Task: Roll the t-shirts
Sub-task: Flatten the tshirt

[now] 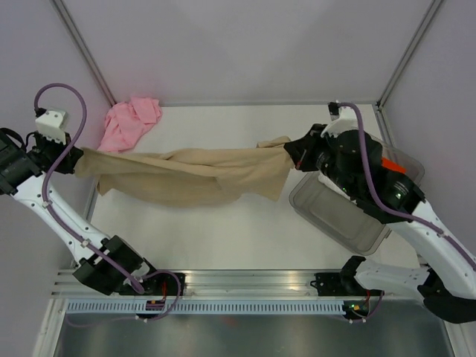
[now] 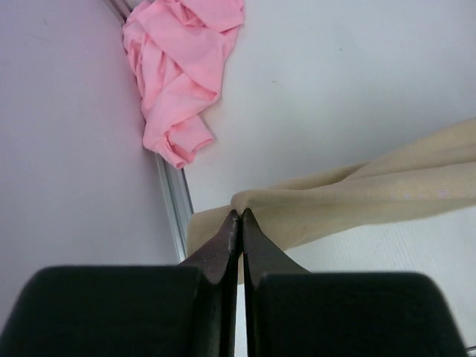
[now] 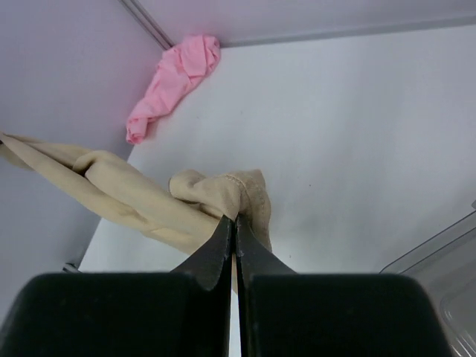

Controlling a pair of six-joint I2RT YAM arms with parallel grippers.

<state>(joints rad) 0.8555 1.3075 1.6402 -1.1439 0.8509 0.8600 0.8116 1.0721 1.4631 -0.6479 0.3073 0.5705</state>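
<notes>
1. Left gripper first: two dark, wedge-shaped fingers pressed tip to tip, nipping a folded edge of the tan t-shirt right over the left edge of the table.
2. Right gripper mirrors it at the far end, with black tapered fingers clamped together on a bunched corner of the same cloth, a stitched hem showing just past the tips.
3. Between the two, the tan t-shirt is pulled out across the table as one long, soft band, creased lengthways, with a loose flap sagging toward the near side.
4. Its fabric looks matte and limp, gathering into rope-like folds close to each grip.
5. Over in the back-left corner, the pink t-shirt lies crumpled in a heap against the wall, thin cloth in many small folds, apart from both grippers.
6. On the right sits a clear plastic bin with rounded corners, partly under the right arm and just beside the tan cloth's right end.
7. Underneath it all, the tabletop is smooth, white and flat.
</notes>
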